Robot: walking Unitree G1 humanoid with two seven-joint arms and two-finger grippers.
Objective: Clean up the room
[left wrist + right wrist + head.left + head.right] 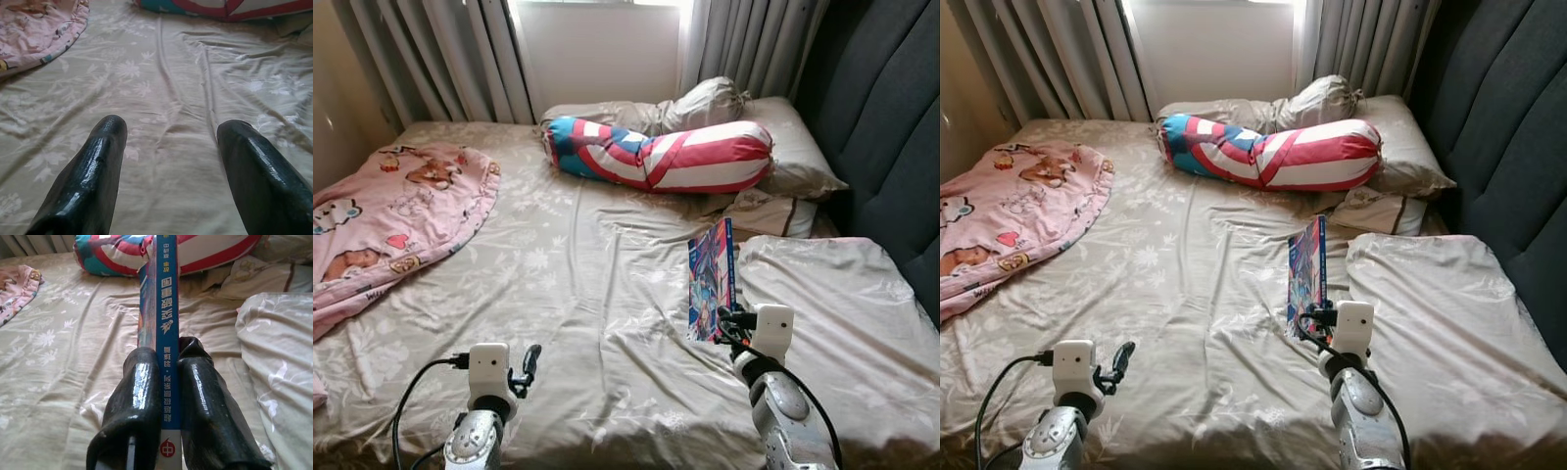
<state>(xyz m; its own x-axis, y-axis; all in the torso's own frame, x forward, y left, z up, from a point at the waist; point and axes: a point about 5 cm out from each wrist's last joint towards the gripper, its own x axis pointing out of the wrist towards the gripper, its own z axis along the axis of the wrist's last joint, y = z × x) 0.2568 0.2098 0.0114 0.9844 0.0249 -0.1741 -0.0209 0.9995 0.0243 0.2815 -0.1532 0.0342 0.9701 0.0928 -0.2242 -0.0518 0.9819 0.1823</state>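
Two claws sit low in the head views, over a bed (607, 294) spread with a beige floral sheet; the right claw (732, 321) at lower right is clamped on a thin blue paperback book with a colourful cover (713, 279), its two black fingers (142, 396) pressed to either face with the spine showing between them in the right wrist view; the book stands on edge, lifted at the near end, its long axis running straight away from the claw toward the window side of the bed, so the book lies directly ahead of the right arm and well apart from the left one; the left claw (529, 364) at lower left hangs over bare sheet with its fingers (93, 171) spread and nothing between them. At upper centre a long bolster in red, white and blue stripes (661, 152) lies across the bed before beige pillows (783, 147); at upper left a pink cartoon-print blanket (391, 215) is rumpled; a beige quilt (842, 304) lies just right of the book. My guess is that the book, already gripped, wants carrying off the bed, and the right arm is the one placed to do it.
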